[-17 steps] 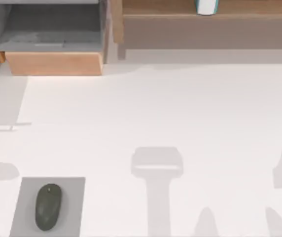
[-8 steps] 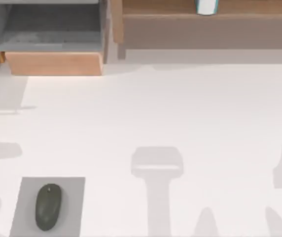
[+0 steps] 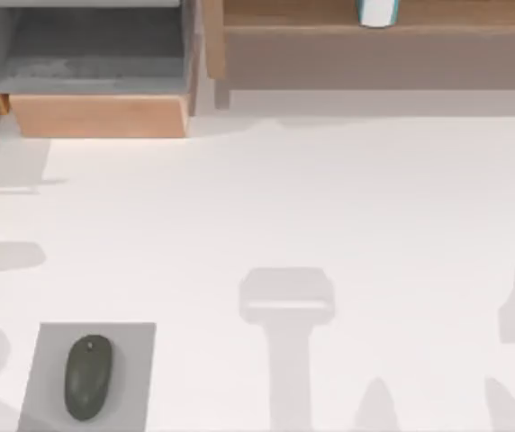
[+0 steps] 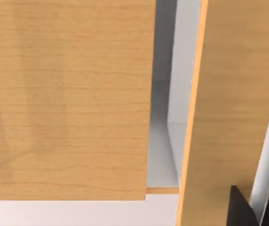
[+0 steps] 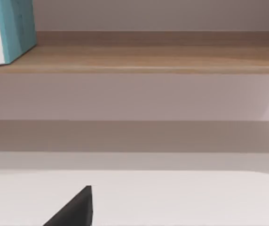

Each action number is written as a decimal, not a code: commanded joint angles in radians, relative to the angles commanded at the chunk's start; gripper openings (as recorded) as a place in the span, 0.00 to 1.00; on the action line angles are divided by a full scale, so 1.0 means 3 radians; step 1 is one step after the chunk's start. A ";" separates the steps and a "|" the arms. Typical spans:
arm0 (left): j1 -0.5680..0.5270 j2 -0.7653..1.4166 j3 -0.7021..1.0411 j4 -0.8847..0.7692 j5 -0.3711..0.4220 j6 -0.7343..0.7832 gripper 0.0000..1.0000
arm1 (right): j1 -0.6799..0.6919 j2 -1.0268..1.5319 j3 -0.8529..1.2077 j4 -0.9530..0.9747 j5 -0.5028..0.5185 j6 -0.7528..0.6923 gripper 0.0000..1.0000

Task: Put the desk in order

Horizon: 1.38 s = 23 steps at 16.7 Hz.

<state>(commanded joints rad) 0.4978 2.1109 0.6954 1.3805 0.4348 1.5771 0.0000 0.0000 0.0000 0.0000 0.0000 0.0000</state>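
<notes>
White desk [image 3: 329,198] spreads across nearly the whole top view, bordered at its far edge by light-brown wooden units. Nearest, at the desk's left front corner, a dark grey mouse [image 3: 87,377] lies on a small grey square mouse pad [image 3: 131,346], pointing away from the front edge. Soft grey shadows fall on the bare surface toward the front middle and right.

Farther back on the left, an open drawer [image 3: 95,115] with a wooden front and grey inside juts over the desk. To its right runs a long wooden shelf [image 3: 374,54], and a white and teal object [image 3: 377,12] stands on it at the back.

Close wood panels [image 4: 68,94] show in the left wrist view, beside a dark finger tip of the left gripper [image 4: 240,209]. A dark tip of the right gripper [image 5: 75,209] shows over the desk, facing the shelf. Whether either pair of jaws is apart or together cannot be told.
</notes>
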 joint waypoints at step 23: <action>-0.0474 0.0785 0.1759 -0.0962 -0.0474 -0.0027 0.00 | 0.0000 0.0000 0.0000 0.0000 0.0000 0.0000 1.00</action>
<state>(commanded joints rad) 0.3555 2.3464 1.2230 1.0919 0.2925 1.5690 0.0000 0.0000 0.0000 0.0000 0.0000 0.0000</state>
